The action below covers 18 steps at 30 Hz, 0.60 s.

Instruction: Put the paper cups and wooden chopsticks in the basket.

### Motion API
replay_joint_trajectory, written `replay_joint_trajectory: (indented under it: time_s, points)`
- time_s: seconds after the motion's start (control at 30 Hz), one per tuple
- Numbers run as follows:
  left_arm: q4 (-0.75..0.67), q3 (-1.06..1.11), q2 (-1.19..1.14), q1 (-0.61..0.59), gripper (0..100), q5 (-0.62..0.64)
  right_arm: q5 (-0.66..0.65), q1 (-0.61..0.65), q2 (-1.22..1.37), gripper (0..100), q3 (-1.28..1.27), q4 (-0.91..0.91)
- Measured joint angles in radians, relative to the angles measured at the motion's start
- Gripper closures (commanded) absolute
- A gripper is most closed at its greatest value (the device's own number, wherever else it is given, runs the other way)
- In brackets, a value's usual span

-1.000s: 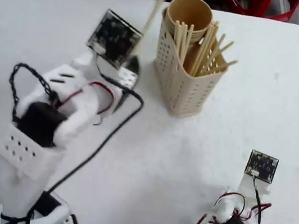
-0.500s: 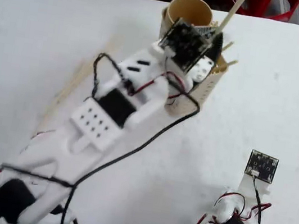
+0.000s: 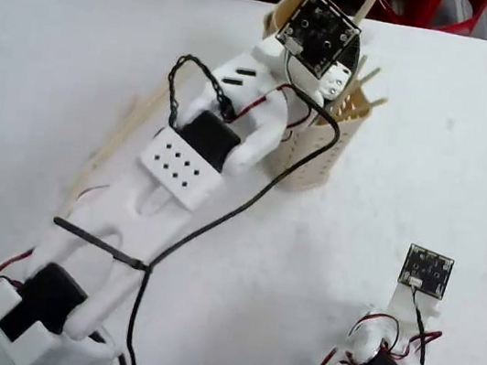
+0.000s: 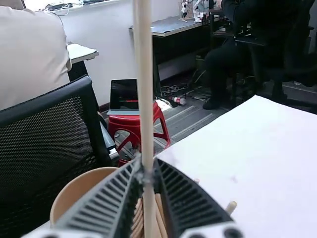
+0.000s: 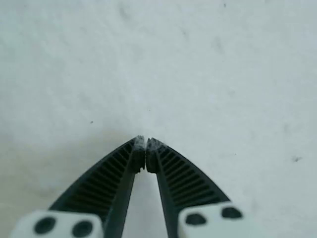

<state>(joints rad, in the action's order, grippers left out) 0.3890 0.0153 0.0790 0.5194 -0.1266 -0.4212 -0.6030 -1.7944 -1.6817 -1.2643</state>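
White desk up front, office clutter behind it: black mesh chair, red stool. Left gripper parked right over the basket, fingers pinched tight on one wooden chopstick, held upright with the lower end pointing down into the basket. Paper cup already sitting in there too, next to a bundle of chopsticks. So, mid-drop on this one, by the look of it. Next up, probably: open the fingers, let it slide in, then lift straight up to avoid dragging the bundle or tipping the basket. After that, back for the loose chopsticks lying on the desk beside the left arm. Right gripper low over bare desk, well apart from the basket, fingers closed on nothing.
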Motion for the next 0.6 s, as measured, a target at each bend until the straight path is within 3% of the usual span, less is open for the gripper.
replay_joint_trajectory:
  time_s: [0.2,0.37,0.6]
  points:
    - [0.000,0.000,0.000,-0.003,97,0.000,0.000,0.000,0.000,98.0,0.000,0.000]
    - [0.000,0.000,0.000,-0.003,90,0.000,0.000,0.000,0.000,98.0,0.000,0.000]
    - [0.038,0.000,0.000,-0.003,89,0.063,0.000,0.000,0.000,98.0,0.000,0.000]
